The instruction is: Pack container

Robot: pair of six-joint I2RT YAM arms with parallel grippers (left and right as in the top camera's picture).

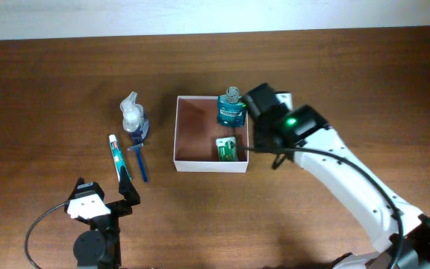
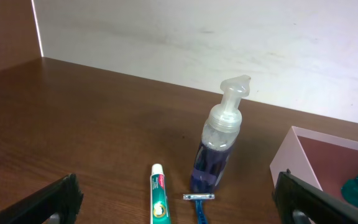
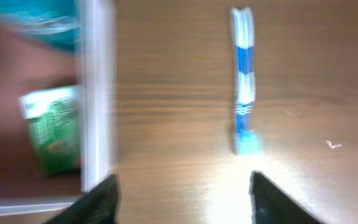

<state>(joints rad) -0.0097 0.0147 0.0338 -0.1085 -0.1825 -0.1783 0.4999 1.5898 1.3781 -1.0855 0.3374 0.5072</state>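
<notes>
1. Currently, the container (image 1: 196, 134) is seen mid tabletop (image 1: 43, 90), part-filled; packing is judged underway.
2. Right tool (image 3: 184, 196) is held agape, empty, at its wall; left tool (image 1: 104, 193) likewise agape, empty, but near the toothpaste.
3. Next, toothbrush should be grasped.

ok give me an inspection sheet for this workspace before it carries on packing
surface: brown wooden table, no spills seen
job's things: container open, with a teal mouthwash bottle and a green packet inside
clutter: outside the container are a pump bottle, toothpaste tube, blue razor and a blurred blue-white toothbrush
grippers: left tool open and empty, near the toothpaste tube; right tool open and empty, over the table just outside the container wall
cables: black cable loops beside the left arm; another black cable runs along the right arm
surroundings: pale wall behind the table
</notes>
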